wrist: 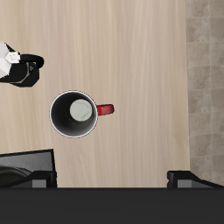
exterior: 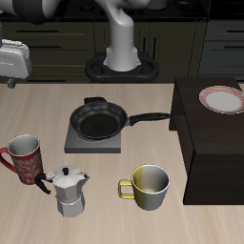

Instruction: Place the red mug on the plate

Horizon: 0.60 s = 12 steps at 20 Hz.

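While your gripper hangs high over the table, its two fingers are wide apart and hold nothing. In the exterior view you can see part of the gripper at the left edge, and the robot's pale base at the far side.

Look down through the wrist view and you see the red mug right below you. It stands up straight on the wood. You can see its grey inside and its little red handle sticking out to one side. In the exterior view the red mug is close to the near edge of the table, at one end.

Just beside the mug, a bit nearer the front edge, stands a silver coffee pot with a black handle. You can see part of it in the wrist view too. It does not touch the mug.

The plate is well apart from the mug, at the other end. It lies flat on top of a dark block and has nothing on it.

Between them sits a black pan on a grey square stand, farther back. A yellow mug stands near the front edge, close to the dark block.
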Available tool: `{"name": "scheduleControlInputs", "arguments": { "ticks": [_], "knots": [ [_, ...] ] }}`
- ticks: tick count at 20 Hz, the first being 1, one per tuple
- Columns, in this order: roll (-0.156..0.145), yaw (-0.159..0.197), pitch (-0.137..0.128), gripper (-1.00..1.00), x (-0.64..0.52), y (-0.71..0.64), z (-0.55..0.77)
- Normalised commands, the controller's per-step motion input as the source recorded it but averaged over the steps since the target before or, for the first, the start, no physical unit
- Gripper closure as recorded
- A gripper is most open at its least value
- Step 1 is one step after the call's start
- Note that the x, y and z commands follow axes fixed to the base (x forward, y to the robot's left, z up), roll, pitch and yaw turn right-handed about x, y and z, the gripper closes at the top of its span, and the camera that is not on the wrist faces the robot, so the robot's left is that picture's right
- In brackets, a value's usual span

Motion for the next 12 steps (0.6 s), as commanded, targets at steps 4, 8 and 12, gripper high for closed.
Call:
{"name": "scheduleControlInputs", "arguments": {
  "ticks": [4,8,12],
  "knots": [
    [0.002,-0.019,0.013,-1.0,0.1,0.01,-0.33],
    [-0.048,-0.032,-0.01,-1.0,0.11,-0.09,-0.39],
    [-0.001,-0.007,-0.013,-1.0,0.09,0.06,-0.41]
  ]
}}
